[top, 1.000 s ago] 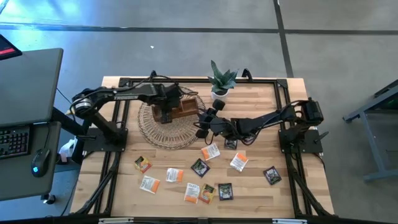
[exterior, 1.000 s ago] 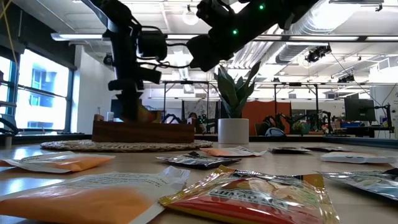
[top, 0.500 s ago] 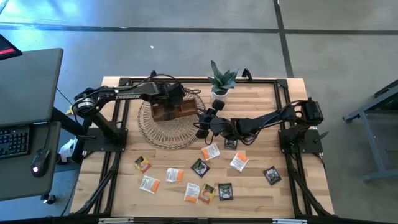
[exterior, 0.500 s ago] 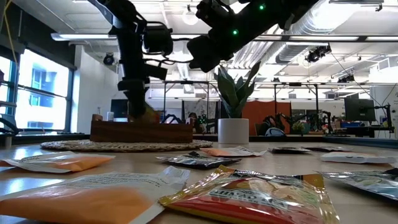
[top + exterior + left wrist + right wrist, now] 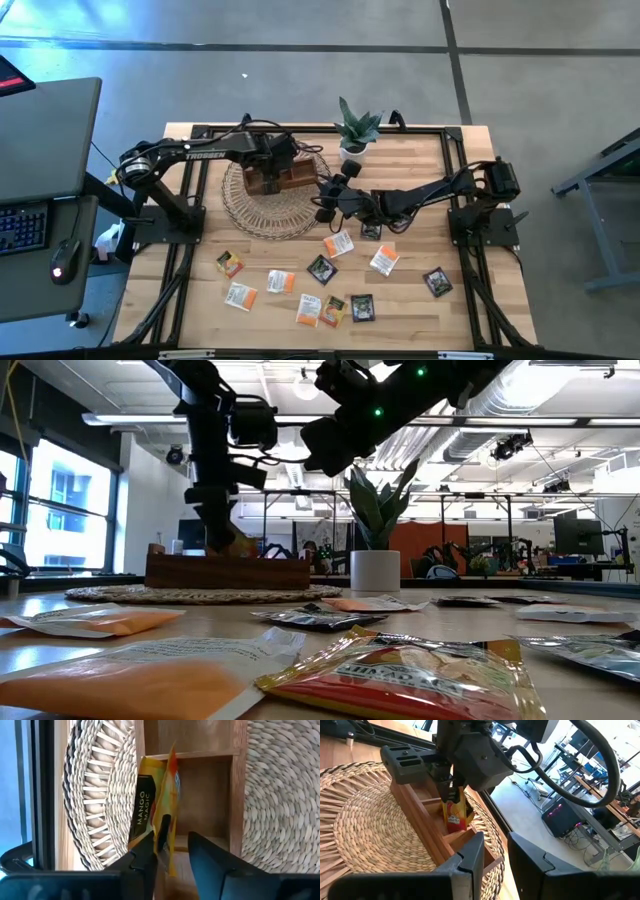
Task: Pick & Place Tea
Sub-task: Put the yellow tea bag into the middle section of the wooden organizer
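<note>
My left gripper (image 5: 268, 182) hangs over the brown wooden tray (image 5: 290, 172) on the round woven mat (image 5: 275, 208), fingers pointing down into a compartment. An orange-and-yellow sachet marked "Mango Magic" (image 5: 152, 815) stands upright on edge in that compartment, its upper end between my slightly open fingers (image 5: 448, 790). My right gripper (image 5: 324, 198) hovers open and empty beside the mat's right edge. Several more sachets, orange-and-white (image 5: 338, 243) and dark (image 5: 321, 268), lie flat on the near half of the table. My left gripper comes at the sachet from above, its fingers on either side of the upper end (image 5: 167, 847). One finger (image 5: 146, 851) overlaps the sachet, while a strip of wood shows between the other finger (image 5: 200, 851) and it. Whether it touches the sachet, I cannot tell. The sachet's lower end (image 5: 459, 824) rests in the tray.
A small potted plant (image 5: 355, 130) stands at the far edge, just right of the mat. A black frame runs around the table top (image 5: 470, 240). Loose sachets crowd the near side in the low view (image 5: 400, 670). Bare wood lies at the right (image 5: 440, 230).
My left gripper rose a short way over the tray and is still moving slowly. The right arm has not moved.
</note>
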`<state>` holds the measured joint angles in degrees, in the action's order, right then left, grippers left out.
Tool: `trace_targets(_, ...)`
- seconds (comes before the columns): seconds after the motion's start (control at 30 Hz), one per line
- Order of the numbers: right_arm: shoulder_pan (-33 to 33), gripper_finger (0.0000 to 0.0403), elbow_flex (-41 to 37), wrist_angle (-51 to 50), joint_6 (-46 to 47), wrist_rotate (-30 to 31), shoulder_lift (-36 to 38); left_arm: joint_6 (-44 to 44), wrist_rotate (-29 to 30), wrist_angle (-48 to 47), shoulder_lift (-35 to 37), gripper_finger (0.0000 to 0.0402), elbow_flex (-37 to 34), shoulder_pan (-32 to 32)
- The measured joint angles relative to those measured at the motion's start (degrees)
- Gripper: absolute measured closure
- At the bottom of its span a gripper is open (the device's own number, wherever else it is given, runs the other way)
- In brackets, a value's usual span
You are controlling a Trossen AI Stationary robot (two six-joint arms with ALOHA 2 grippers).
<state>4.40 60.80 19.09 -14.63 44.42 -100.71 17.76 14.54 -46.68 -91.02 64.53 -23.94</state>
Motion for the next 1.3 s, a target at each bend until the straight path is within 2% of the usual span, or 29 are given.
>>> trace_targets(0.23, 0.0, 0.0320, 0.0, 0.0, 0.0, 0.0, 0.0, -0.2, 1.4, 0.2, 0.0, 0.0394, 0.0, 0.0)
trace_targets(0.4, 0.0, 0.0320, 0.0, 0.0, -0.9, 0.0, 0.0, 1.1, 7.3, -1.0, 0.0, 0.0391, 0.0, 0.0)
trace_targets(0.63, -0.1, 0.0320, 0.0, 0.0, -0.9, 0.0, 0.0, 4.1, 8.4, -6.7, 0.0, 0.0399, 0.0, 1.8)
trace_targets(0.87, -0.6, 0.0320, 0.0, -0.1, -0.5, -0.6, 0.0, 5.1, 9.0, -6.4, 0.0, 0.0398, 0.0, 5.4)
trace_targets(1.03, -0.6, 0.0320, 0.0, 0.0, -0.4, -2.8, 0.0, 6.5, 9.6, -5.4, 0.0, 0.0398, 0.0, 5.2)
trace_targets(1.2, -0.6, 0.0320, 0.0, 0.0, -0.4, -3.0, 0.0, 6.5, 13.3, -4.8, 0.0, 0.0398, 0.0, 5.1)
trace_targets(1.3, -0.6, 0.0320, 0.0, 0.0, -0.4, -2.9, 0.0, 6.5, 13.1, -4.9, 0.0, 0.0398, 0.0, 4.5)
